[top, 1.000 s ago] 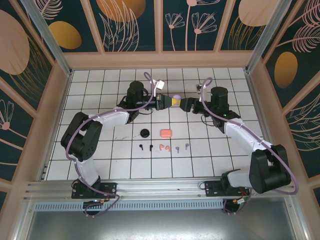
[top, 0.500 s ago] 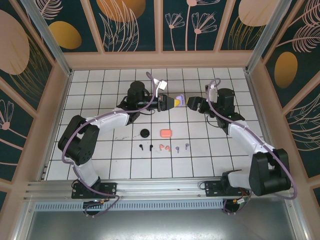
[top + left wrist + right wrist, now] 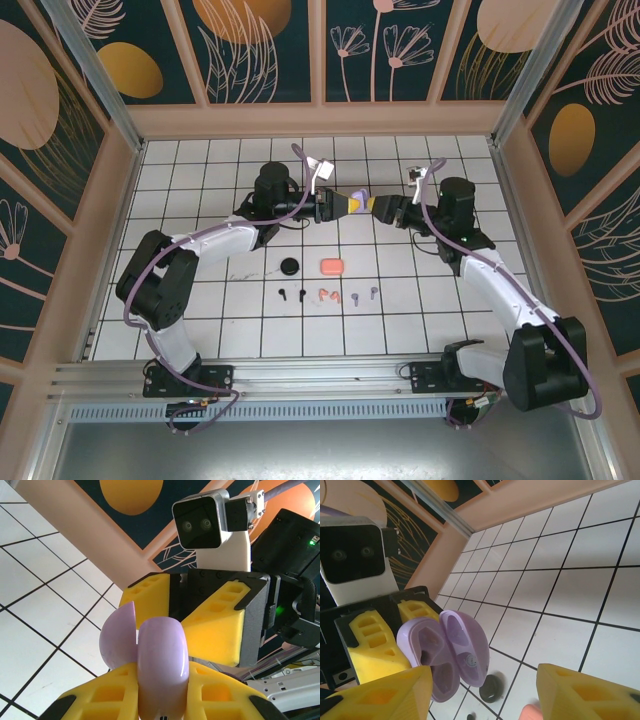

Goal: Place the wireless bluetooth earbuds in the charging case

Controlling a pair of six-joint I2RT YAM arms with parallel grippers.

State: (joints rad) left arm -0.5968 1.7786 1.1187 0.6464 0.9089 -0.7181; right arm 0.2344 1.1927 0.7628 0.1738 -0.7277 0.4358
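Closes in again on the lavender charging case (image 3: 462, 647) with the right gripper (image 3: 377, 206) (after drawing off a moment ago), narrows its jaws, swings its elbow outward.

I operate in an enclosed robotics lab cell: aluminium frame posts (image 3: 92, 72), printed floral wall panels (image 3: 265, 50), a white gridded tabletop (image 3: 190, 170), and a metal mounting rail (image 3: 320, 378) along the near edge.
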